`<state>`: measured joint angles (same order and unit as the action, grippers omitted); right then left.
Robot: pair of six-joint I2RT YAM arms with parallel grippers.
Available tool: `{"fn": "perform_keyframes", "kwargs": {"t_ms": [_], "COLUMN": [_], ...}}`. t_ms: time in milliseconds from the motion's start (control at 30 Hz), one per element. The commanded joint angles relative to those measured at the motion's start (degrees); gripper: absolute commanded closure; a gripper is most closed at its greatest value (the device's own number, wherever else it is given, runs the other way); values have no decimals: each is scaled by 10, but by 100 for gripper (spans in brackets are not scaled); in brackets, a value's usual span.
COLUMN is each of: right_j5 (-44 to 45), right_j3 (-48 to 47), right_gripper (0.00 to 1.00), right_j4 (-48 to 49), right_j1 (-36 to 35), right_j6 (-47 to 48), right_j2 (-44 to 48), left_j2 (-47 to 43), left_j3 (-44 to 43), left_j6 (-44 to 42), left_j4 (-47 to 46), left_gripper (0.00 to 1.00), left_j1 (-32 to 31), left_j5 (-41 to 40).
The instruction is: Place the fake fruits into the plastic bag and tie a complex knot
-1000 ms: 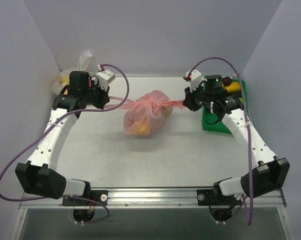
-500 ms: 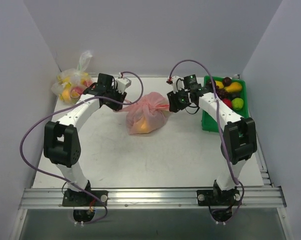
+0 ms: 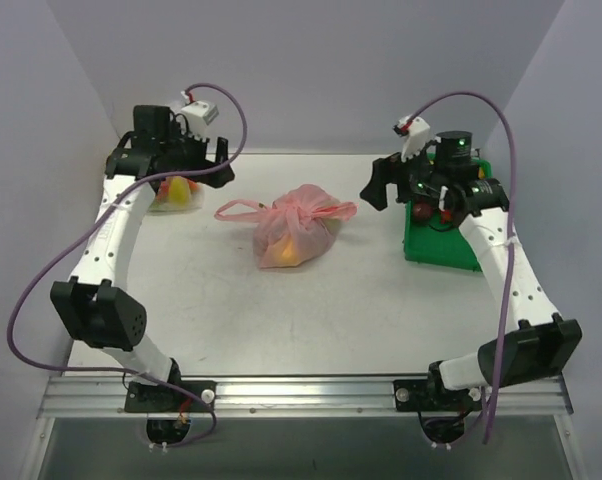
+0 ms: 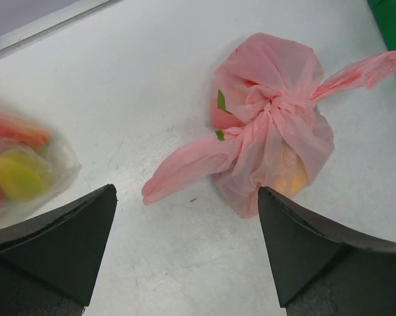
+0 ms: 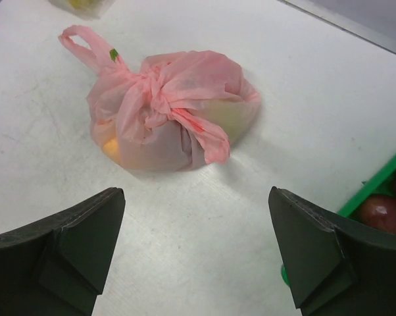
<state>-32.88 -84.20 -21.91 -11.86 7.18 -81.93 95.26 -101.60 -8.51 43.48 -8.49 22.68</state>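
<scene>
The pink plastic bag lies in the middle of the table with its handle loops bunched into a knot. One pink end trails left and a shorter one points right. An orange-yellow fruit shows through the film. My left gripper hovers open to the bag's upper left and holds nothing. My right gripper hovers open to the bag's right, also with nothing in it. Both wrist views show the bag beyond wide-apart fingertips.
A clear bag of yellow and red fruit sits at the back left, partly under my left gripper. A green tray with loose fruits stands at the right, a dark red one near its edge. Grey walls enclose the table.
Both grippers have opened and let go of the pink handle ends, then lifted and drawn back from the bag. The ends now lie slack on the table.
</scene>
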Motion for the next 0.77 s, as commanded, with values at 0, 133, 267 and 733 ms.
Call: {"fn": "perform_keyframes", "kwargs": {"t_ms": [0,133,267,733], "right_j5": [-32,-41,-63,-8], "right_j3": [32,106,189,364], "right_gripper": [3,2,0,0], "right_j4": [-58,-102,-121,-125], "right_j1": [32,75,117,133], "right_j6": [-9,-22,-34,-6], "right_j2": [54,99,145,270], "left_j2": [-42,-95,-146,-269], "left_j3": [-2,65,158,388], "left_j6": [57,48,30,17], "left_j4": [69,92,94,54], "left_gripper": [3,3,3,2], "left_j1": [38,46,47,42], "left_j5": [62,2,-50,-76]}}
